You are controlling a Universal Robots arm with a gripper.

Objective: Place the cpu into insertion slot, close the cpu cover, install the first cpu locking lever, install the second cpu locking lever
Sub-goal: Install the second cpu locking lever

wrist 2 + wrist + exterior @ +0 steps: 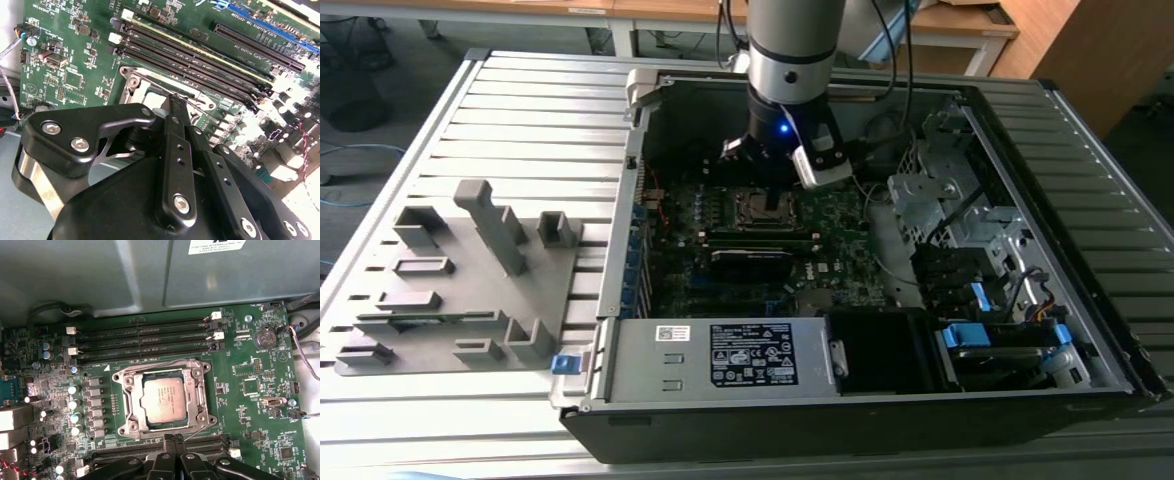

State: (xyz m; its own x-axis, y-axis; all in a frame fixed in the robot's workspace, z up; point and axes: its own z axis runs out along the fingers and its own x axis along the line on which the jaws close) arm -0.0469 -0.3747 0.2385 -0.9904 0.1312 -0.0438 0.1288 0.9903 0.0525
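In the exterior view the fingers (767,172) hover just above the small dark square insertion slot (767,207); in the second wrist view they look pressed together, empty, at the thin silver cpu cover (150,82); in the first wrist view the dull silver-grey square cpu (163,398) sits seated beneath, so a slipping fingertip could snag a thin wire locking lever (200,428).

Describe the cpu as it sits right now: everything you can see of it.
The cpu is a small flat square chip with a dull silver-grey metal top carrying faint print. It lies flat and level in the insertion slot. The cpu cover, a thin silver frame, lies closed around it, its window showing the chip's top. In the first wrist view the hand hovers at the socket's edge, fingers together, not touching the chip.
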